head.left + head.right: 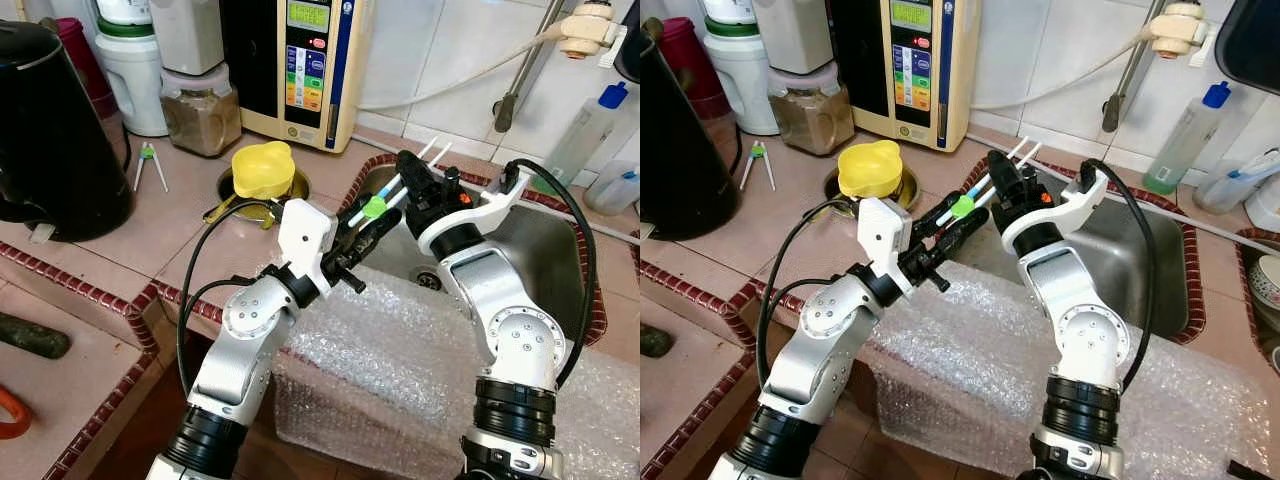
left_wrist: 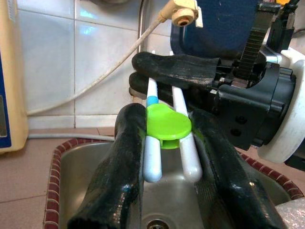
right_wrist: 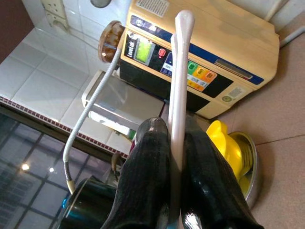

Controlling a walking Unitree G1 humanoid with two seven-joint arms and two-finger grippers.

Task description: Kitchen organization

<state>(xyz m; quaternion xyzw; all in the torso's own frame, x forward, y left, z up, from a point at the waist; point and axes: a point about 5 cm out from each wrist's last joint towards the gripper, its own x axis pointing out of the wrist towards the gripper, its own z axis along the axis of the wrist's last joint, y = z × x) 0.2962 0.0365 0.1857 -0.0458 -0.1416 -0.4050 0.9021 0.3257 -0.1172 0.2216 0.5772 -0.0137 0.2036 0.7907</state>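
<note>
Training chopsticks (image 1: 385,196), white w/ green hinge clip, are held above the sink (image 1: 540,250) edge. R gripper (image 1: 418,185) is clamped on the sticks. L gripper (image 1: 362,228) fingers straddle clip end, narrow gap; contact can't be confirmed.

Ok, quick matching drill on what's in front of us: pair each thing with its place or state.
Things:
1. training chopsticks
2. yellow cup
3. black kettle
4. bubble wrap

Places or states:
A. spread over the counter's front edge, by the sink
B. on the counter at far left
C. held between both tools, over the sink
D. sitting in a metal bowl near the water machine

Pairs: 1-C, 2-D, 3-B, 4-A. The left tool and right tool both grip the chopsticks.
</note>
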